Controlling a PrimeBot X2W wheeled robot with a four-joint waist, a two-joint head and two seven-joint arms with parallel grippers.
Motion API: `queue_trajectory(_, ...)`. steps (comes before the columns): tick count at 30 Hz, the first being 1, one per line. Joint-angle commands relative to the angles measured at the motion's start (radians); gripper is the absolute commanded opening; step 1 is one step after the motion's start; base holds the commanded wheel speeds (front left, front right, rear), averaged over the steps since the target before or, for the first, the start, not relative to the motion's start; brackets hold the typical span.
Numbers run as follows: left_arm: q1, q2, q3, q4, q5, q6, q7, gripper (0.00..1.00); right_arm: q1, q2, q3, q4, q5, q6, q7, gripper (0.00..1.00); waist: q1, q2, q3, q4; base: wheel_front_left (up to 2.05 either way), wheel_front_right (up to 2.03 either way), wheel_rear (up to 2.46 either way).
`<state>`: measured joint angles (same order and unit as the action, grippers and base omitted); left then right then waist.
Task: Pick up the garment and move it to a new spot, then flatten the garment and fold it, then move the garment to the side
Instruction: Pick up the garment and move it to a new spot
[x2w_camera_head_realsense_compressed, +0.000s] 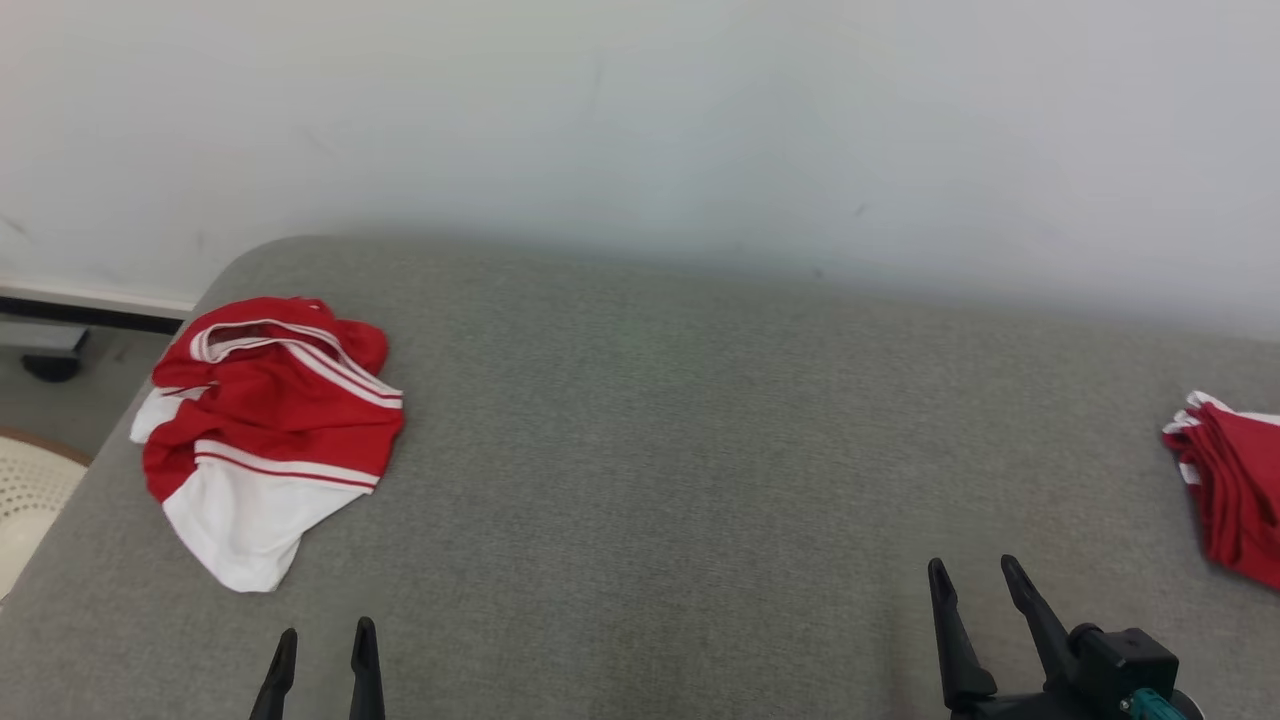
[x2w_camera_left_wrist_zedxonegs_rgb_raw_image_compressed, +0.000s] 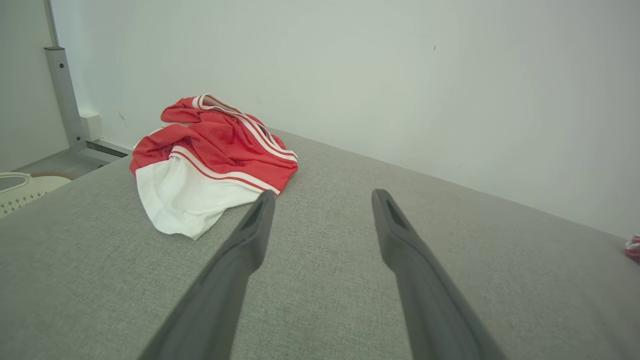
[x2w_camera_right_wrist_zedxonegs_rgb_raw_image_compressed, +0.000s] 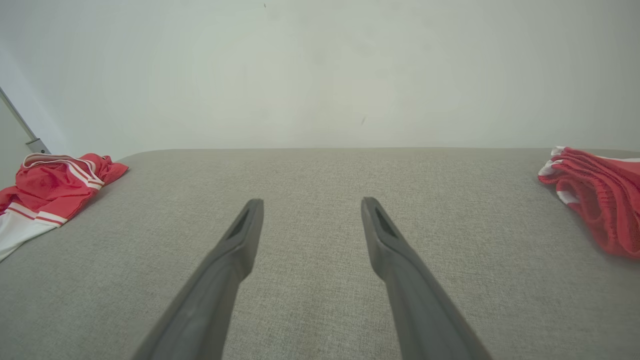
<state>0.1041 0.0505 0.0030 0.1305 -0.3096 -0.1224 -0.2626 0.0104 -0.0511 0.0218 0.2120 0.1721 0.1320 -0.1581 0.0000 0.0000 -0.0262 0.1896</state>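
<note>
Step in hand: pick-up, not yet begun. Garment (x2w_camera_head_realsense_compressed: 268, 430), red and white, lies crumpled at the left end of the grey padded surface (x2w_camera_head_realsense_compressed: 650, 450). Left gripper (x2w_camera_head_realsense_compressed: 327, 628) and right gripper (x2w_camera_head_realsense_compressed: 972, 562) both spread wide, holding nothing. Next move likely calls for the left arm to reach forward and pinch a raised fold. Folded red pile (x2w_camera_head_realsense_compressed: 1235, 480) at right edge; plain white wall (x2w_camera_head_realsense_compressed: 640, 120) behind; pale basket (x2w_camera_head_realsense_compressed: 30, 490) beside the left end

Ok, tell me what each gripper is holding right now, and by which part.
Nothing. The left gripper and right gripper are both open and empty; the crumpled garment lies untouched on the grey surface, apart from both.
</note>
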Motion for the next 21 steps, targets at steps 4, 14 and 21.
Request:
queue_trajectory(4,0.018,0.0,-0.001,0.005,0.018,-0.004,-0.003,1.0,0.017,0.001,0.001,0.008,0.013,-0.003,-0.009,1.0,0.0,0.0,-0.024,0.178,0.0,0.0,0.0)
queue_trajectory(14,0.043,0.001,0.041,-0.001,0.023,-0.006,-0.003,1.0,0.005,0.002,0.046,0.012,0.034,-0.003,-0.006,1.0,0.0,0.0,-0.023,0.305,0.0,0.0,0.0)
queue_trajectory(21,0.057,0.0,0.088,-0.025,0.03,0.017,-0.003,1.0,-0.04,0.0,0.087,0.022,0.031,-0.003,0.006,1.0,0.0,0.0,0.002,0.324,0.0,0.0,0.0)
